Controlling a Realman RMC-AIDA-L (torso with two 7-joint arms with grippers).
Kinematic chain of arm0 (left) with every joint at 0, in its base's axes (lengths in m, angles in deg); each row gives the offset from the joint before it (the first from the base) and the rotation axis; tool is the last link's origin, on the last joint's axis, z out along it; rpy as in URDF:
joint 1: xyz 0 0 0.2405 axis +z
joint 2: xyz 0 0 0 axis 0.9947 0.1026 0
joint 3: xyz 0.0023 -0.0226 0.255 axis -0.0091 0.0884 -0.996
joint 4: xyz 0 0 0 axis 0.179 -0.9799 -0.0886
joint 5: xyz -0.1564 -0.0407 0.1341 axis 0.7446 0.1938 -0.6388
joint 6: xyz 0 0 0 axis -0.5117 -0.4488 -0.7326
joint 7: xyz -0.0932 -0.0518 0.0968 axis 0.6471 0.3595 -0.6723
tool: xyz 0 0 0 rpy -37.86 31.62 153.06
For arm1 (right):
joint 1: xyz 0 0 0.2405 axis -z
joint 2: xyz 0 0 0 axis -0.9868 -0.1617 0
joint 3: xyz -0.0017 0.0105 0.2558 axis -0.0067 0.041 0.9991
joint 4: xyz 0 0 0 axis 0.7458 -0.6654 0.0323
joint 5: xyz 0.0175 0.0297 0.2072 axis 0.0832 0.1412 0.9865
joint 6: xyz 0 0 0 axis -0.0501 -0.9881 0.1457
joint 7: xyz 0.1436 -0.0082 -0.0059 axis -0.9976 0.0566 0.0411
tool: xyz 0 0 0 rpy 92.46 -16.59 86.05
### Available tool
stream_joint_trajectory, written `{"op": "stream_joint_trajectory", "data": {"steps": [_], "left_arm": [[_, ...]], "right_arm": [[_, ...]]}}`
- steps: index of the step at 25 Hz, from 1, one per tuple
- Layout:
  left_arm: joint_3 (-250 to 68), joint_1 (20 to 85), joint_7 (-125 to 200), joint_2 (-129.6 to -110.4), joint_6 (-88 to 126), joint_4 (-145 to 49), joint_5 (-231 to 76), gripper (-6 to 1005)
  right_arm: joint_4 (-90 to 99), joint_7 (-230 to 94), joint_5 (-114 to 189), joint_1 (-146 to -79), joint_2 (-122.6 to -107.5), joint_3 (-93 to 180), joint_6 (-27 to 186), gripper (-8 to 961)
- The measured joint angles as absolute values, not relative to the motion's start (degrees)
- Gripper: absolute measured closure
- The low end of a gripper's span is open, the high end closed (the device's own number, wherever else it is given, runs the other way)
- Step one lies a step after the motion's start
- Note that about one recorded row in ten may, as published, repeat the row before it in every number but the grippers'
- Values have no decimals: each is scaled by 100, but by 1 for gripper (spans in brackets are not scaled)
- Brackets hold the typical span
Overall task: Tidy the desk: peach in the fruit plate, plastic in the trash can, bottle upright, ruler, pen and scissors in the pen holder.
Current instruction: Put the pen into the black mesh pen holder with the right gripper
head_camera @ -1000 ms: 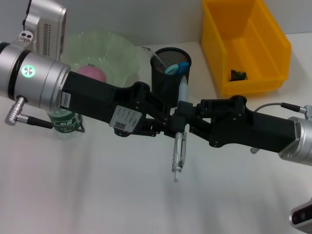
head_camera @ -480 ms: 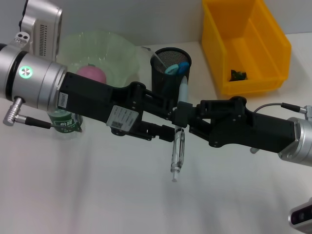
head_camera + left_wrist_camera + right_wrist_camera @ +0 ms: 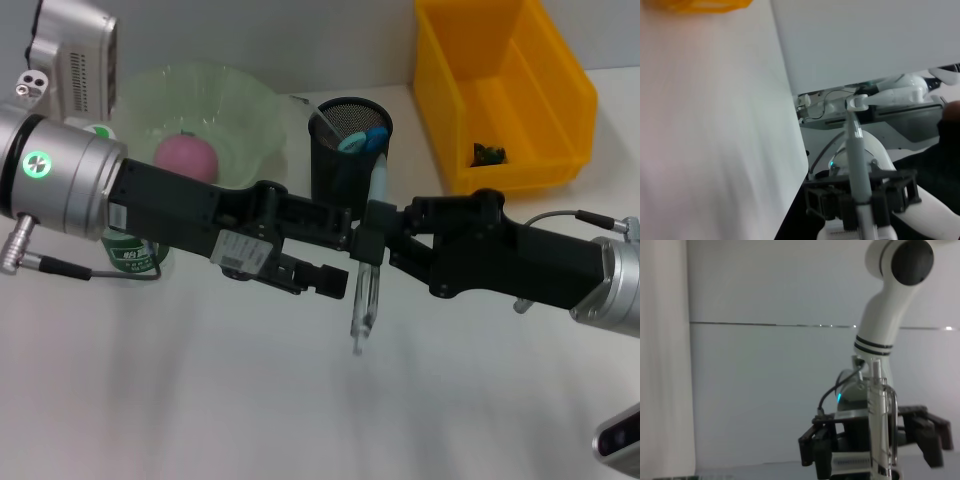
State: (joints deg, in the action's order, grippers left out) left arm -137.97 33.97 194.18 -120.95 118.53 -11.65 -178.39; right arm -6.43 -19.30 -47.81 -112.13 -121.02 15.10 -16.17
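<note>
A clear pen with a pale blue cap is held level over the middle of the white desk. My right gripper is shut on its middle, and the left wrist view shows the same hold on the pen. My left gripper stands open just left of the pen, with its fingers apart from it. The pink peach lies in the green fruit plate. Blue scissors handles stick out of the black mesh pen holder. A green bottle stands partly hidden behind my left arm.
A yellow bin at the back right holds a small dark green scrap. The two arms cross the middle of the desk just in front of the pen holder. Bare white desk lies in front of them.
My left gripper has opened and drawn back to the left off the pen. The pen stays level in my right gripper.
</note>
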Motion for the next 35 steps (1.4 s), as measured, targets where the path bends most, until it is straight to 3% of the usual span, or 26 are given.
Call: {"op": "stream_joint_trajectory", "data": {"steps": [2,14,16,19,21,22,24,25,35], "left_arm": [[-13784,3466,19077,-12094,11869,-1121,-17796,206],[-13010,4075,17104,-11941,11879,-1090,-17682,201],[-12975,4439,15991,-11973,11987,-1088,-17419,202],[-12975,4439,15991,-11973,11987,-1088,-17419,203],[-12978,4508,15646,-12038,11994,-1087,-17400,204],[-12990,4632,14815,-12256,11836,-1094,-17412,205],[-12990,4632,14815,-12256,11836,-1094,-17412,206],[-13032,4679,14433,-12347,11662,-1152,-17413,206],[-13240,4628,12560,-12420,11057,-2042,-17369,211]], "right_arm": [[-669,-2333,-4750,-11213,-12105,1564,-1615,815],[-693,-5429,-4666,-11285,-12107,2631,-1600,813],[-656,-6274,-4626,-11372,-12121,3012,-1382,813],[-548,-6623,-4485,-11460,-12130,3157,-1091,812],[-372,-6880,-4266,-11563,-12135,3213,-737,812],[-266,-7001,-4148,-11629,-12136,3219,-519,812],[-75,-7228,-3967,-11749,-12142,3221,-151,811],[10,-7324,-3898,-11800,-12144,3222,0,811],[517,-7874,-3568,-12264,-12184,3241,1365,809]]}}
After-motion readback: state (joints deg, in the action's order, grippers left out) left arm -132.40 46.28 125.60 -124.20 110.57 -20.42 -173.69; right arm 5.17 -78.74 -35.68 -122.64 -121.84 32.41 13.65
